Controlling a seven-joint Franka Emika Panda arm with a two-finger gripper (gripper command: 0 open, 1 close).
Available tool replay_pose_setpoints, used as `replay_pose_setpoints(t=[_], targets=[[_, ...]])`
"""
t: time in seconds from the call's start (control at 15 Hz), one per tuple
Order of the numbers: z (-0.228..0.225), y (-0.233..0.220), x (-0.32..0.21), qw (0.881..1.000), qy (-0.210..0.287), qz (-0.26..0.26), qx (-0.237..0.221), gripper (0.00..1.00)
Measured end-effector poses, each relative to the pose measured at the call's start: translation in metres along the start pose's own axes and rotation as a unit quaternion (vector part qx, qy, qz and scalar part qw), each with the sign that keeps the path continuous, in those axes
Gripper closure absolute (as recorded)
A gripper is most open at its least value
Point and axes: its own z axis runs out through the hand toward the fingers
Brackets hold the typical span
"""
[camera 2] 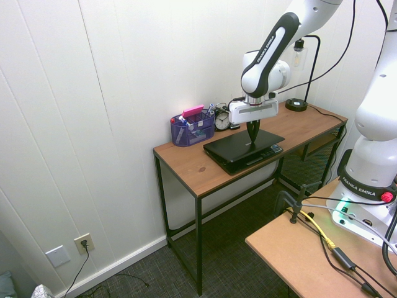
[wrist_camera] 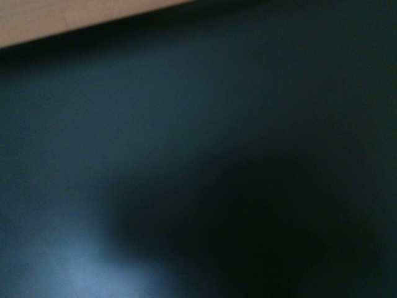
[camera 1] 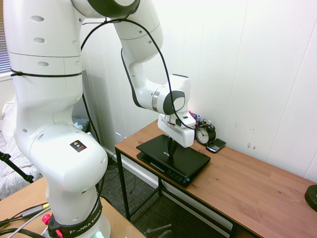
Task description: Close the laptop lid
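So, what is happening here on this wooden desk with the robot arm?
A white robot arm is pressing its shut gripper straight down on the matte black laptop lid. The lid is still slightly raised above the base of the small black netbook, so the laptop looks nearly closed. It sits on a narrow wooden desk, near a black alarm clock, a small black phone and a purple mesh organiser.

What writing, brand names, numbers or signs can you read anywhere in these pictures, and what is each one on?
"FRANKA EMIKA": on the dark band round the arm's base, second exterior view; the first exterior view shows the same band, partly cut off.
Small yellow and black warning sign: on the arm's lower casing; its symbol is too small to make out.
Alarm clock: dial numerals too small to read.
Laptop lid: no readable marking; the wrist view is blurred.
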Motion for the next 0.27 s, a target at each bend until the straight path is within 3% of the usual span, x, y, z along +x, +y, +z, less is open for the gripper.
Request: replay_pose_setpoints(t=[0.27], targets=[[-0.0024, -0.0066, 0.0043, 1.0, 0.005, 0.003, 0.018, 1.0]])
